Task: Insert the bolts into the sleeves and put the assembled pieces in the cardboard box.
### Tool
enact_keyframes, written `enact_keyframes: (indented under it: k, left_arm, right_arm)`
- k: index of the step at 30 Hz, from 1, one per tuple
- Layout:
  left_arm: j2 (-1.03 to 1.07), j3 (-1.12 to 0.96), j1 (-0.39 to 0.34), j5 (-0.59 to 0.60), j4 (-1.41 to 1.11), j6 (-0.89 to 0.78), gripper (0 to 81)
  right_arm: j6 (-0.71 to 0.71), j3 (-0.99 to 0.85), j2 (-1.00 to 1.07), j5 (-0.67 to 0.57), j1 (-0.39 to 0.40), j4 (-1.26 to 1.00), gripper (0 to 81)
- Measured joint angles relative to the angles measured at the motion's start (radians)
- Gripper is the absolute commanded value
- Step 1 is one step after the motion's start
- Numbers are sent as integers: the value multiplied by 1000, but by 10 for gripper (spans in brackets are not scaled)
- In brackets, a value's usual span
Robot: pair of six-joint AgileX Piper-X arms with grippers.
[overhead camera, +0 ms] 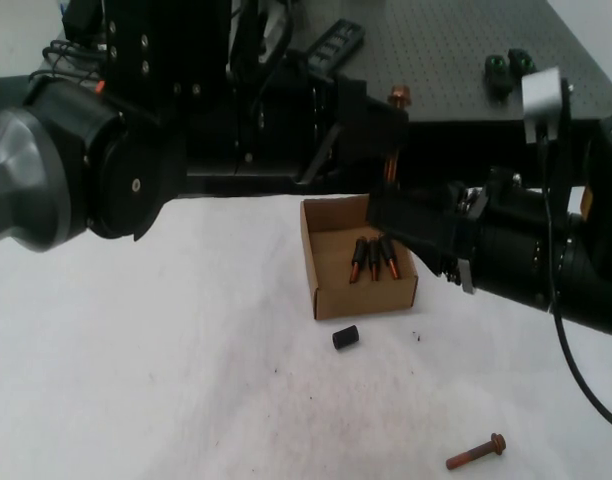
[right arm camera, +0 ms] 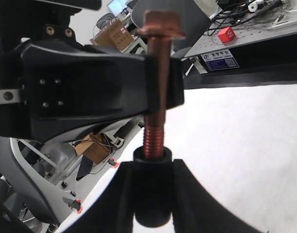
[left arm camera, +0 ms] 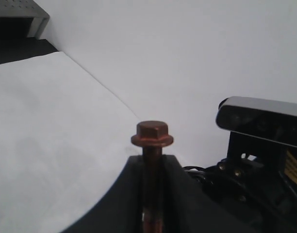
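Left hand [left arm camera: 152, 165] clamped on a copper-coloured hex-flange bolt [right arm camera: 158, 63], head up. Threaded tip sits in the mouth of a black cylindrical sleeve [right arm camera: 152, 156], which the right hand [right arm camera: 152, 174] grips. Both are held near the open brown cardboard box [overhead camera: 366, 298], which holds three assembled pieces [overhead camera: 374, 258]. On the white-covered surface [overhead camera: 136, 350] lie a loose black sleeve [overhead camera: 346, 337] and a loose bolt [overhead camera: 476, 455], well apart.
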Motion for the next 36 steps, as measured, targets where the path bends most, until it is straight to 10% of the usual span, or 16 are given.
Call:
enact_keyframes:
  k: [4,18,36]
  left_arm:
    - [0,0,0,5,0,50,452]
    - [0,0,0,-287,0,175,447]
    - [0,43,0,-551,197,230,369]
  right_arm:
    - [-29,0,0,24,-4,-52,39]
    - [-381,-55,80,211,-121,-44,39]
    - [-467,-760,907,370,-105,478,39]
